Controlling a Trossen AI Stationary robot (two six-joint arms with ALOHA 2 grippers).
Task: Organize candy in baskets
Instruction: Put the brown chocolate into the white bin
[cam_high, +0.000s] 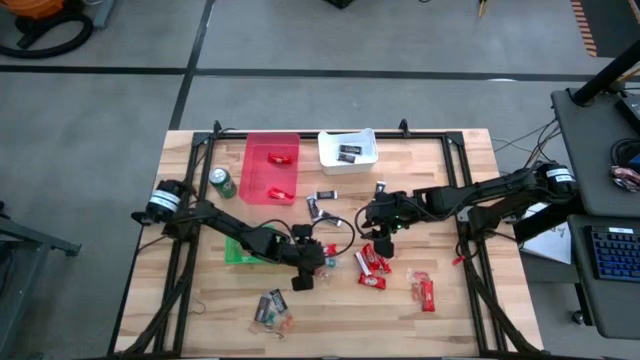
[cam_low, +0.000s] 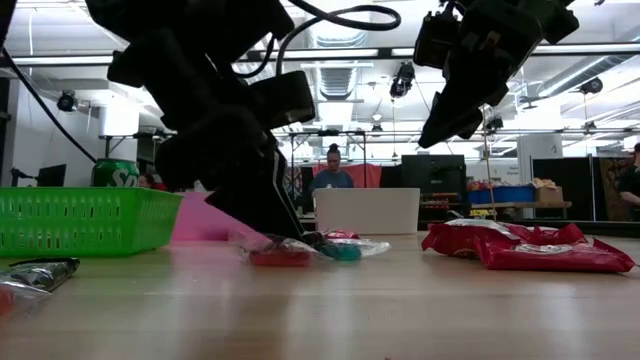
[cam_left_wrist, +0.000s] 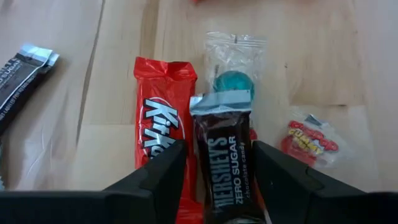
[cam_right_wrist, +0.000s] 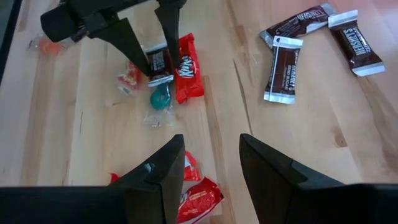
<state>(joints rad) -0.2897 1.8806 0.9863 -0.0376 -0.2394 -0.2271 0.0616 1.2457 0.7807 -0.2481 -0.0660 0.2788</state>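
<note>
Wooden tabletop is strewn with candy, and three baskets are seen at its far and left parts: a green basket, a red basket with red bars inside, and a white basket holding two dark bars. Beside the red basket a soda can stands. The left gripper is lowered at mid-table, its fingers open around a Hershey's bar, a KitKat bar just beside it. The right gripper is held above the table, fingers apart.
</note>
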